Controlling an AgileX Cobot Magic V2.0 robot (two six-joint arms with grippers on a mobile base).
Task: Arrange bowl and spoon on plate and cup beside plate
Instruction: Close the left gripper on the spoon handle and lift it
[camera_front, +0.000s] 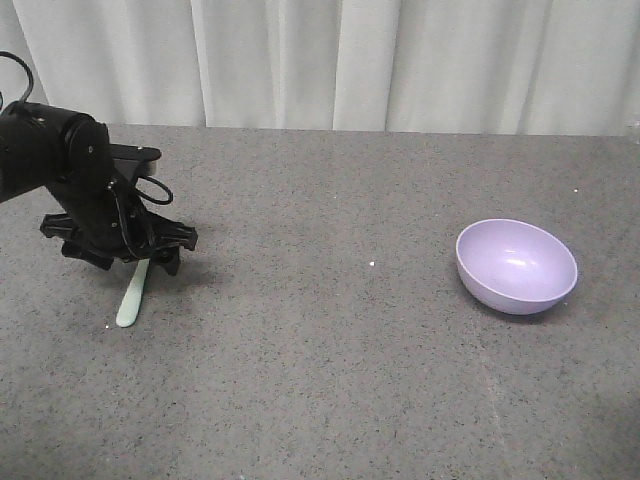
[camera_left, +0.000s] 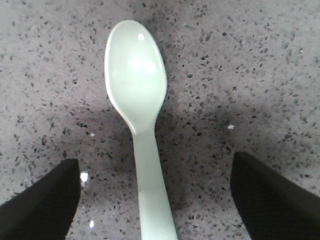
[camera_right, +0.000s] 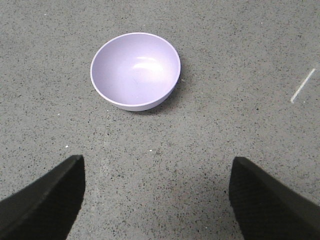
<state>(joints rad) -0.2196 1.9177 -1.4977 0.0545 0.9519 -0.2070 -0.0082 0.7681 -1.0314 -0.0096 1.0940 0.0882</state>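
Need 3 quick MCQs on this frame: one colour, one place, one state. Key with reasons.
1. Bowl colour?
A) lavender
B) pale blue
C) white

2. Where is the spoon?
A) in the bowl
B) on the table, at the left gripper
C) lifted clear of the table

3. Left gripper state?
A) shut on the spoon
B) open
C) shut, empty

Key:
1 A, front and right wrist views both show lavender.
2 B, the left wrist view shows it flat on the table.
3 B, the jaws stand clear on both sides of the handle.

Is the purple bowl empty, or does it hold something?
Empty: the bowl shows only its bare, glossy inside in the front and right wrist views.
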